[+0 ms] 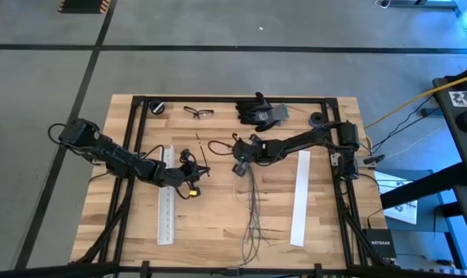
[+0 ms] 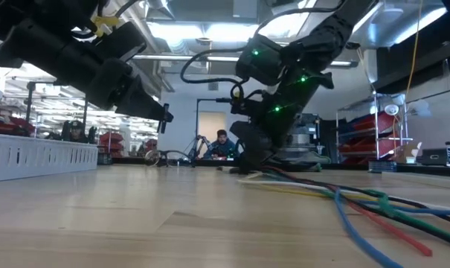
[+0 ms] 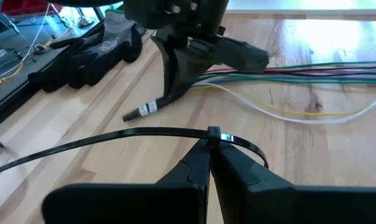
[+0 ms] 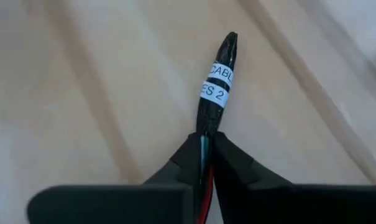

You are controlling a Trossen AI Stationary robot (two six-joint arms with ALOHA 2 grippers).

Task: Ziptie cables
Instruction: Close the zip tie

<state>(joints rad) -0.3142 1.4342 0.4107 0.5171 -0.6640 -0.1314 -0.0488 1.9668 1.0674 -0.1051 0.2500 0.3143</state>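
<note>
The cables point(image 1: 251, 208) lie on the wooden table, splaying toward its near edge; in the low view the cables point(image 2: 344, 197) run along the tabletop. Their joined end point(image 4: 215, 87) is taped black and carries a white label. My right gripper point(image 4: 206, 140), near the table's middle point(image 1: 239, 164), is shut on that end. To its left, my left gripper point(image 1: 192, 168) is shut on a black zip tie point(image 3: 113, 138), which it holds a little above the table, pointing toward the right gripper point(image 3: 175, 74). My left gripper pinches the zip tie at its small square head point(image 3: 213, 133) between the two fingertips. The strap lies across the fingers, its long tail reaching off to one side and a short curved piece to the other. The held part is clear of the table. My right gripper pinches the cable bundle just behind the white label point(image 4: 204, 127), the fingers lying along the bundle and slanting down from the table's right. The labelled tip point(image 3: 141, 112) sticks out past the fingertips, low over the wood. The loose wires trail on the table.
Two long white strips point(image 1: 165, 197) point(image 1: 300, 197) lie flat on either side of the cables. Black gloves point(image 1: 260, 112), safety glasses point(image 1: 198, 113) and two small black round things point(image 1: 157, 106) point(image 1: 316, 120) sit along the far edge. A black frame point(image 1: 218, 98) borders the table.
</note>
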